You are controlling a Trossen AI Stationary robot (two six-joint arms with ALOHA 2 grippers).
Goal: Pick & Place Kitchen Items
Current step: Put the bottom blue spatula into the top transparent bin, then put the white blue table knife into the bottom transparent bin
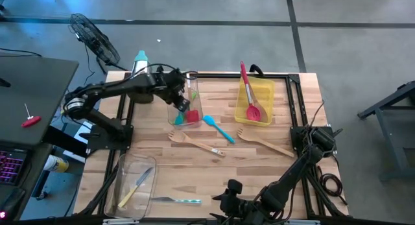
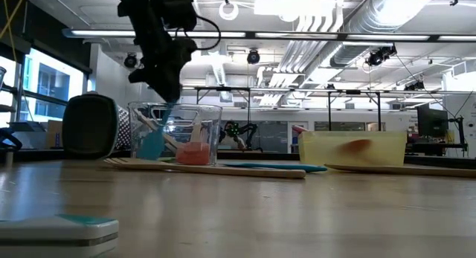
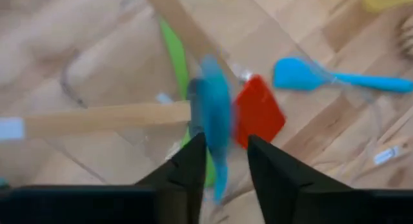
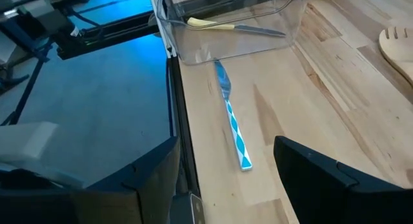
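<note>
The left claw (image 3: 222, 161) hangs over a clear plastic bin (image 1: 186, 102) near the back middle of the wooden desk (image 1: 285, 179), its two dark, wedge-shaped fingers (image 3: 187, 169) parted with a blurred blue silicone spatula (image 3: 214, 121) in the gap between them; whether the fingers actually press on it cannot be told. A pale wooden handle runs off to one side. Inside the same see-through bin lie a red silicone spatula head (image 3: 259, 112), flat and squarish, and a slim green utensil (image 3: 174, 56). Just outside the bin, on the bare planks, rests a second blue spatula (image 1: 218, 128), and near it two pale wooden forks (image 1: 194, 142) lie flat and apart from each other. Farther right stands a yellow plastic bin (image 1: 255, 102) with a red spatula (image 1: 248, 93) leaning in it. The right claw (image 4: 226, 179) waits low at the front edge of the desk, its broad dark fingers spread wide and holding nothing, above a slim knife with a blue patterned handle (image 4: 233, 130). Beyond that knife sits another clear bin (image 4: 232, 24) holding a thin knife with a yellowish handle (image 4: 229, 26).
</note>
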